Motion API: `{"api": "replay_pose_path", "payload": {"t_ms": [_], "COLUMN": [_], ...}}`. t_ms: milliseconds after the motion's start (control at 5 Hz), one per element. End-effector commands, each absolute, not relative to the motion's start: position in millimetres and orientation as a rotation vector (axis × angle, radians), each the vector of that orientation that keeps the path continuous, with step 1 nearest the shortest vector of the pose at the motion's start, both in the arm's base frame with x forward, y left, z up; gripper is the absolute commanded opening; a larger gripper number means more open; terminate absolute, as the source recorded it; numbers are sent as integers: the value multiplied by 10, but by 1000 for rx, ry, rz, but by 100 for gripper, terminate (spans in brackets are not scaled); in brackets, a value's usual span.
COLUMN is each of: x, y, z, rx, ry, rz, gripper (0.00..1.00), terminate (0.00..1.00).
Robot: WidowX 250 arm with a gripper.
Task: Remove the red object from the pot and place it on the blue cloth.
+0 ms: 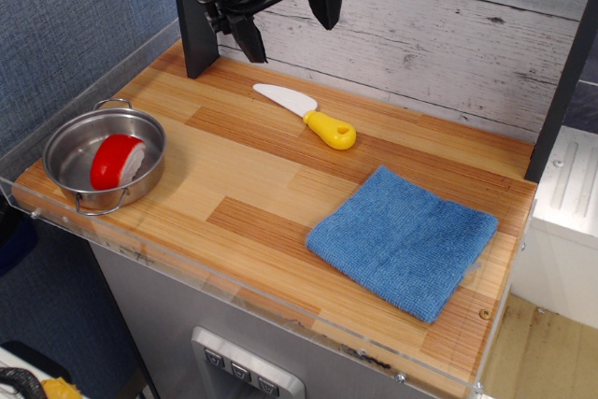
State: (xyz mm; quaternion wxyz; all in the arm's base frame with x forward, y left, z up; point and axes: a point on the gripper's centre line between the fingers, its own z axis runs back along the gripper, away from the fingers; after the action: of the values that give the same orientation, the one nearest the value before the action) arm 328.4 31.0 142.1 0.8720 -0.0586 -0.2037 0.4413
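The red object (115,162) lies inside the pot (73,142), tilted with its white underside facing right. The pot stands at the front left corner of the wooden table. The blue cloth (404,239) lies flat at the front right. My gripper (288,23) hangs open and empty high at the back, well above the table and far from the pot, its two black fingers (327,2) spread apart.
A white toy knife with a yellow handle (306,115) lies at the back middle of the wooden table (243,193). A dark post (194,16) stands at the back left and another dark post (565,72) at the right. A clear rim edges the table.
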Motion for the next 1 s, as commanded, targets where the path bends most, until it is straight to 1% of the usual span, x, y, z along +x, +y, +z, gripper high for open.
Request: {"api": "replay_pose_path", "payload": {"t_ms": [0,200,400,600,800], "x": [3284,3230,3155,3102,3021], "y": [310,466,649,839,1152], "z": [1421,1342,1281,1272,1210], "rx": [-122,-67,-42,-17,13], "ry": [-426,-433,-431,-439,-426], "rz": [922,952,985,989,1014], "gripper": [100,100,100,100,100], "terminate": [0,0,0,0,0]}}
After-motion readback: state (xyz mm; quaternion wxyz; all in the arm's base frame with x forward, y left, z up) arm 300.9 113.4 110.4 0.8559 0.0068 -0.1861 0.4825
